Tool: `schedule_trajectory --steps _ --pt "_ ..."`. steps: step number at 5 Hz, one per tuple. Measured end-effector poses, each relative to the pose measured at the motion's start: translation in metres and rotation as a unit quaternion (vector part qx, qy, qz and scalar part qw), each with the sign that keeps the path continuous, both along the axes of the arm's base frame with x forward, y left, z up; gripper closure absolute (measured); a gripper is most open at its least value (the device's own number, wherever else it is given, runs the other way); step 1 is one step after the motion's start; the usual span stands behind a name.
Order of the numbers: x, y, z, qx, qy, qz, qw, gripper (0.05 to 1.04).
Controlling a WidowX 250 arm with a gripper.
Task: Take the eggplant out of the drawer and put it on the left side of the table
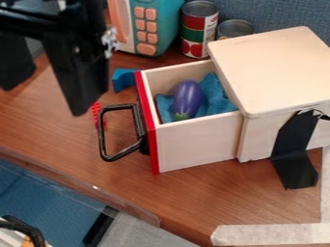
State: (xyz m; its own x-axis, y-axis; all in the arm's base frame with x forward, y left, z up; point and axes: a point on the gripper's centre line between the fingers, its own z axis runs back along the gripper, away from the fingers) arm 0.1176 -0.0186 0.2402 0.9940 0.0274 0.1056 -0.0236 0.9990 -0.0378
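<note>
At the upper left the black gripper [42,100] hangs over the table, close to the camera, its two fingers wide apart with nothing between them. It is left of the drawer [197,144], which is pulled out of the wooden box and has a red front with a black handle. Inside the drawer lies the purple eggplant [187,98], its green stem end toward the near wall, on a crumpled blue cloth [213,94]. Gripper and eggplant are well apart. The left part of the brown table [42,120] lies below and around the gripper.
The wooden box [274,67] stands at right, black tape on its side. Behind are a teal toy microwave [151,24] and two cans [199,29]. A blue block [123,80] and a small red piece [97,114] sit left of the drawer. A clear edge strip [97,188] borders the table front.
</note>
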Motion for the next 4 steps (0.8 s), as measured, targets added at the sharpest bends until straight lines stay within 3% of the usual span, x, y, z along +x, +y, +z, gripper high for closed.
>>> schedule_trajectory --steps 2,4 --pt "0.007 -0.002 -0.009 -0.003 -0.007 -0.009 0.9999 0.083" --pt "0.038 0.003 -0.026 0.006 0.007 -0.006 0.9999 0.083"
